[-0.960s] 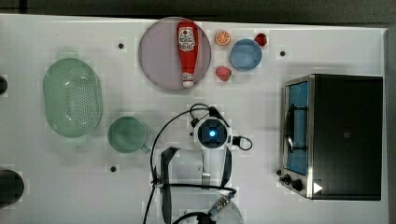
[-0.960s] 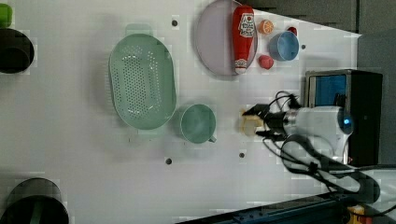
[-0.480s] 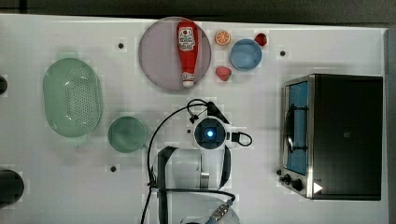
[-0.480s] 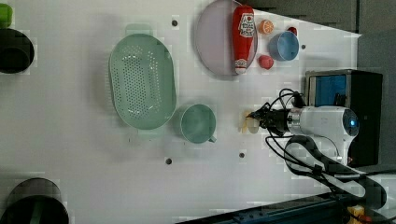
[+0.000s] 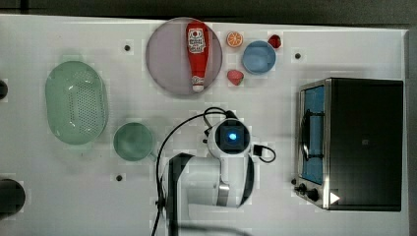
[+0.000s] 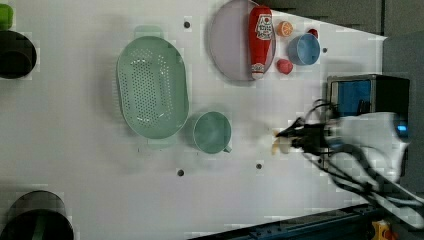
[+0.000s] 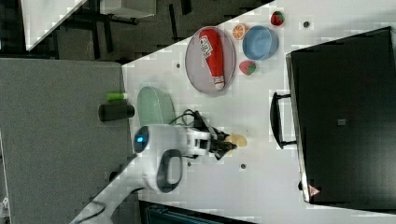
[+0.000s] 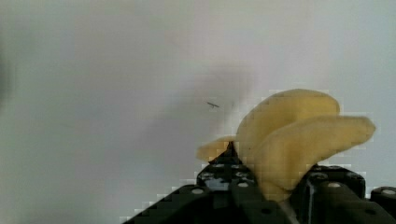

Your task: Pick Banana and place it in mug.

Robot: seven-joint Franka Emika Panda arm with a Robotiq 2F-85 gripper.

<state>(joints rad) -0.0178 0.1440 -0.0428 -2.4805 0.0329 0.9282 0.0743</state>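
Claw (image 6: 286,139) pinching the banana (image 6: 278,145), black fingers (image 8: 243,182) clamped on the yellow bunch in the wrist view, above the white counter (image 5: 59,191). In the left view, banana at the claw's tip, to the right of the mug (image 6: 212,132) and well apart from it; lifted clear of the counter. Mug teal-green, upright, mouth showing nothing inside, just beside the pale-green colander (image 6: 152,86), to the left view's right of it. In the top view, mug (image 5: 133,141) left of the white arm (image 5: 211,179). Farther along the counter in the top view: ketchup bottle (image 5: 197,54) lying on a grey plate (image 5: 164,59), orange slice (image 5: 234,39), blue bowl (image 5: 258,57), two strawberries (image 5: 235,76), toaster oven (image 5: 361,142) at the top view's right
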